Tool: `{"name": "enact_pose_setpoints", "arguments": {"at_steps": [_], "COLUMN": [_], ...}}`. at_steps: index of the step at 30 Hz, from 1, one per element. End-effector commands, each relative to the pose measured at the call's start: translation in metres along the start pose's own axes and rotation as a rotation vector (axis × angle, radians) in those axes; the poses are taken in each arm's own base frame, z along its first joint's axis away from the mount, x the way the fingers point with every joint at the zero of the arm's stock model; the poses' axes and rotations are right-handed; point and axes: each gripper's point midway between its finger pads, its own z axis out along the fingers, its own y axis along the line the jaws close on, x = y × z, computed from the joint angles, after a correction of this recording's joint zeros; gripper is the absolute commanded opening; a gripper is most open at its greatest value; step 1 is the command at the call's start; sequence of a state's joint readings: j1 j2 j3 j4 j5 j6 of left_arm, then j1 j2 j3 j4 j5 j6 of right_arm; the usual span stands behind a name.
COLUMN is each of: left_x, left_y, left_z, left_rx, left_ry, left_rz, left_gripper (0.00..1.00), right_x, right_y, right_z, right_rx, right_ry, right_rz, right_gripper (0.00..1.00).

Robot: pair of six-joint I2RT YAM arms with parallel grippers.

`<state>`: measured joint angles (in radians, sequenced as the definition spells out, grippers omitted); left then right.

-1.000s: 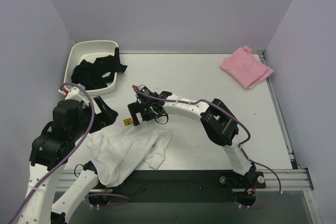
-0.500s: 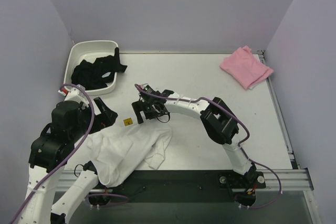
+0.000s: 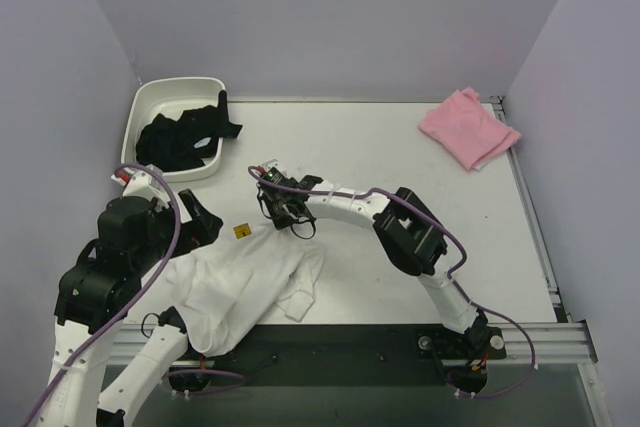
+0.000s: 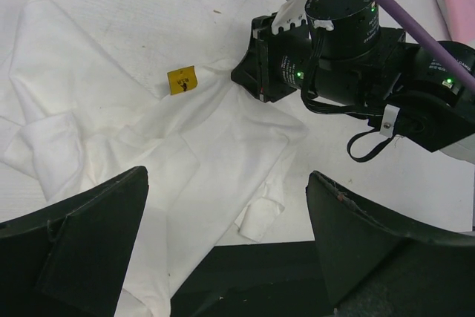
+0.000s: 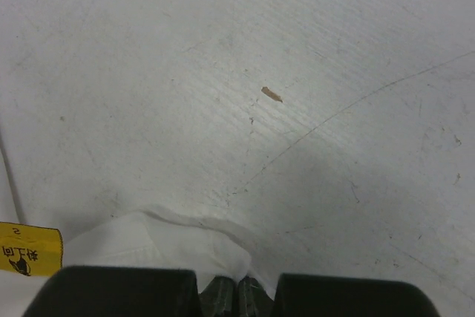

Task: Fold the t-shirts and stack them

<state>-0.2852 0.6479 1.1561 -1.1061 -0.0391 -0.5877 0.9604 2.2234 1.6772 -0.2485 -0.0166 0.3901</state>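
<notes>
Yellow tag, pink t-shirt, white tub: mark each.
yellow tag (image 4: 182, 80), left wrist view, its middle
pink t-shirt (image 3: 468, 127), top external view, centre of the cloth
white tub (image 3: 185, 87), top external view, far wall

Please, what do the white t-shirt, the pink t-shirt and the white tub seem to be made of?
White t-shirt: soft matte cloth, likely cotton; it lies crumpled in loose folds. Pink t-shirt: similar soft matte cloth, folded into a limp bundle. White tub: probably rigid plastic, smooth, faintly glossy, with an even rounded rim.
</notes>
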Motion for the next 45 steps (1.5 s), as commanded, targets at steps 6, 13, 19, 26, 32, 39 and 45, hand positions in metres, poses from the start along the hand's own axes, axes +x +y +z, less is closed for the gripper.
{"name": "enact_pose_setpoints", "arguments": {"at_steps": [6,13,19,26,32,39,45], "left_x": [0.003,0.006,0.012,0.019,0.034,0.033,0.033], "left_y": [0.002,-0.001,-0.007,-0.015,-0.01,-0.013,-0.014], "left_z": [0.01,0.021,0.037,0.056,0.076,0.079,0.08], "left_rx": [0.008,0.031,0.067,0.105,0.089,0.092,0.094], "left_ry": [-0.006,-0.007,0.021,0.054,0.108,0.104,0.1], "left_rz": [0.02,0.013,0.005,-0.002,-0.004,-0.006,-0.007], "left_gripper": [0.97,0.97,0.97,0.98,0.98,0.97,0.97], "right_x": [0.015,0.018,0.071,0.129,0.134,0.082,0.065], "right_y": [-0.078,-0.177,-0.219,-0.236,-0.241,-0.208,-0.185], "right_z": [-0.051,-0.188,-0.272,-0.291,-0.298,-0.273,-0.21], "right_rx": [0.281,0.524,0.633,0.686,0.739,0.614,0.46], "right_ry": [-0.021,-0.243,-0.344,-0.323,-0.326,-0.311,-0.232], "right_rz": [0.007,0.213,0.355,0.451,0.478,0.379,0.379], "right_gripper": [0.0,0.0,0.0,0.0,0.85,1.0,0.93]}}
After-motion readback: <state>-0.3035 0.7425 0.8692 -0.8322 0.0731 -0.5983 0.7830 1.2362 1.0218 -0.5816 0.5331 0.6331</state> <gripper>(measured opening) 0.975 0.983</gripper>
